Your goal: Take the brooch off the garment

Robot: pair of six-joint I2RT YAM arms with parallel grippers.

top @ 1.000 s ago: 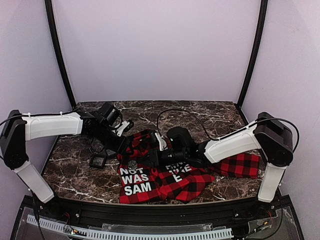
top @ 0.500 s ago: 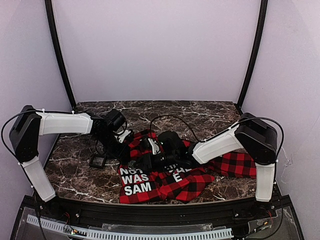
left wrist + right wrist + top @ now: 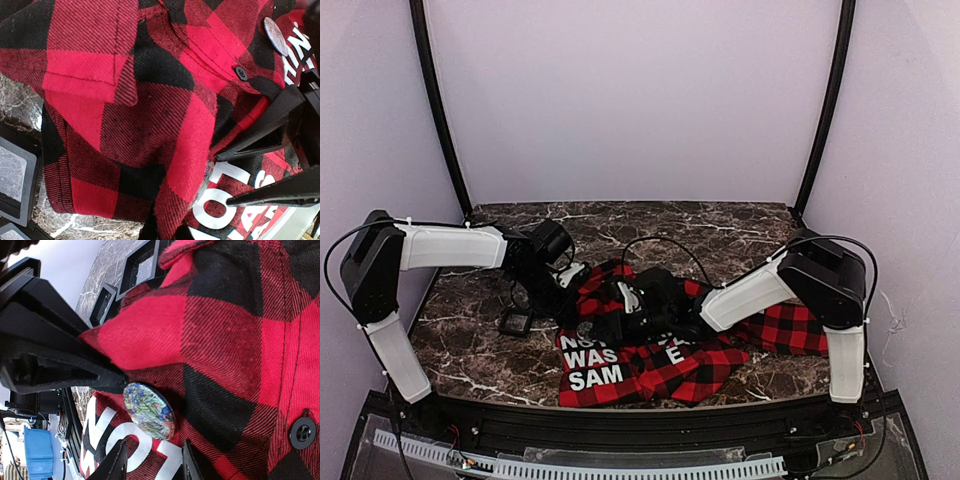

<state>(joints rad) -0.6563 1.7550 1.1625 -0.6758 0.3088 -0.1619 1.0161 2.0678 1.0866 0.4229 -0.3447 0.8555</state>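
Note:
The red-and-black plaid garment (image 3: pixel 650 362) with white block letters lies bunched at the table's front centre. The brooch (image 3: pixel 149 410) is a small round disc with a flowery blue-green print, pinned by the letters "NOT"; it is edge-on in the left wrist view (image 3: pixel 204 183) and a grey dot from above (image 3: pixel 586 328). My left gripper (image 3: pixel 572 300) (image 3: pixel 165 229) is shut on a raised fold of red cloth right beside the brooch, and shows as a black wedge (image 3: pixel 60 357) in the right wrist view. My right gripper (image 3: pixel 152 461) (image 3: pixel 603 318) is open, fingertips just short of the brooch, one on each side.
Two small black square frames (image 3: pixel 515 322) (image 3: pixel 140 262) (image 3: pixel 15 185) lie on the marble table (image 3: pixel 740 230) left of the garment. A black shirt button (image 3: pixel 302 432) and a second grey disc (image 3: pixel 275 35) sit on the cloth. More plaid spreads right under the right arm (image 3: pixel 800 325).
My left gripper has moved in and shut on the fold of cloth. The right arm has slid left toward the brooch, its jaws slightly narrower.

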